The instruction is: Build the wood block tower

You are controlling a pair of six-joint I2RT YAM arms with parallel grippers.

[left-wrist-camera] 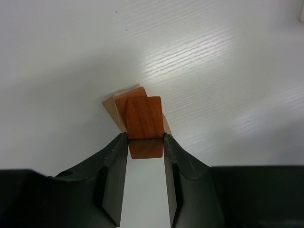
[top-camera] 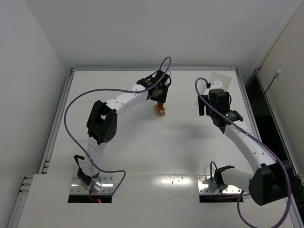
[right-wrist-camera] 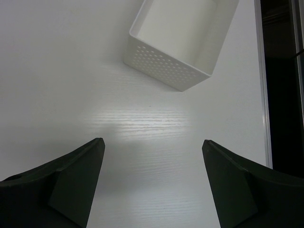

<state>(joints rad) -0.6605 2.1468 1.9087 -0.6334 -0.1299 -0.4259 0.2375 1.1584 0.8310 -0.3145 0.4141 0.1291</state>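
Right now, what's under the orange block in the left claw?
Another orange-brown block, set at an angle, with pale tan blocks below it, only their edges peeking out; how many lie below cannot be seen.

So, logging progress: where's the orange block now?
Top view: the orange block is between the fingers of the left gripper, over the stack, far-centre on the table.

You see your right gripper (right-wrist-camera: pixel 152 141) spread wide above the bench (right-wrist-camera: pixel 71 71), with the white perforated tray (right-wrist-camera: pixel 166 69) ahead.
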